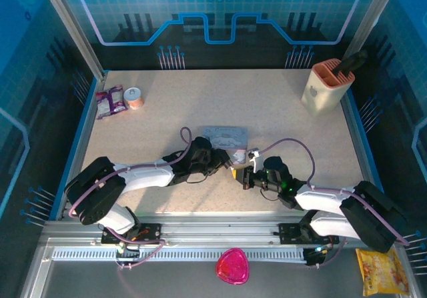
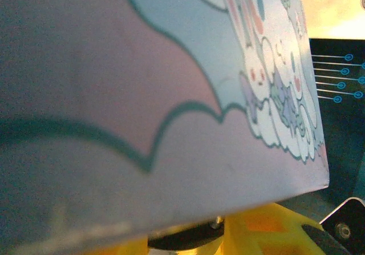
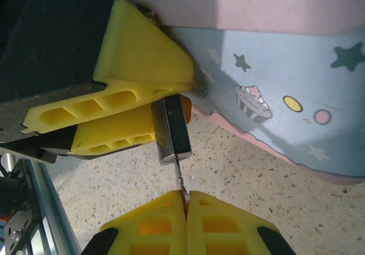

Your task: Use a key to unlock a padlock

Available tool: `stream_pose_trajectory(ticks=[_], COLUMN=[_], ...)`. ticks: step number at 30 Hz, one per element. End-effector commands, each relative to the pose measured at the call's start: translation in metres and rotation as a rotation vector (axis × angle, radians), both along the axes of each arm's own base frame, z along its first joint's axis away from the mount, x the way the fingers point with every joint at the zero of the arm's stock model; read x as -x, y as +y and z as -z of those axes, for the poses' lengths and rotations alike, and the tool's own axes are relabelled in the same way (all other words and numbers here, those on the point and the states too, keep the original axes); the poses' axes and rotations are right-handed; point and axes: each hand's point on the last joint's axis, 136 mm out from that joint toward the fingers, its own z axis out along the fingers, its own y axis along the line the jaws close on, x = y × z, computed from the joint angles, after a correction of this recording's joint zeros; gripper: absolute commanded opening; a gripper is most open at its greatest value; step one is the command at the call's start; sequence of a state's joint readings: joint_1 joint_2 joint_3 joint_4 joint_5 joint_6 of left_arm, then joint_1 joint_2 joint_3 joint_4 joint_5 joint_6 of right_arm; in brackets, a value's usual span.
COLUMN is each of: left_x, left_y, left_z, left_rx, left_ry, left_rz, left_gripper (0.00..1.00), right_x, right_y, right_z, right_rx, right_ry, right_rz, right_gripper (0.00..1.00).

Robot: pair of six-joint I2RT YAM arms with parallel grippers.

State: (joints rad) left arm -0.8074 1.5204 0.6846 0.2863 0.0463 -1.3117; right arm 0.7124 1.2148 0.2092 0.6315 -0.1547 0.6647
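The left hand (image 1: 225, 160) is gripping the padlock (image 3: 171, 128) just in front of the cartoon tin (image 3: 274, 84), apparently presenting its keyhole end to the right hand (image 3: 186, 201). That hand is pinching fully closed on the key (image 3: 180, 181), whose blade is meeting the padlock. The tin is crowding close behind, limiting room over the desk (image 3: 256, 186).

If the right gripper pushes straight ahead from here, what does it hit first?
The padlock: the key pinched in the right gripper points at its near end and apparently touches it, though depth is unclear.
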Motion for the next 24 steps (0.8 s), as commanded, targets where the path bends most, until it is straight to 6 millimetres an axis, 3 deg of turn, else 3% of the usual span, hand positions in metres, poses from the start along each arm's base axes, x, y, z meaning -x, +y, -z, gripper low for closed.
stream_pose_trajectory(ticks=[1, 10, 24], left_x=[0.022, 0.024, 0.012], left_y=[-0.027, -0.029, -0.022], left_z=[-0.011, -0.011, -0.012], left_rx=[0.071, 0.064, 0.006], left_ry=[0.039, 0.035, -0.060], left_rz=[0.113, 0.123, 0.110], left_gripper=[0.08, 0.08, 0.09], right_x=[-0.025, -0.031, -0.021], right_y=[0.007, 0.007, 0.007], right_z=[-0.042, -0.048, -0.043], right_rx=[-0.083, -0.115, -0.382], right_ry=[-0.155, -0.143, 0.071], right_rz=[0.030, 0.045, 0.126], right_gripper=[0.00, 0.00, 0.00])
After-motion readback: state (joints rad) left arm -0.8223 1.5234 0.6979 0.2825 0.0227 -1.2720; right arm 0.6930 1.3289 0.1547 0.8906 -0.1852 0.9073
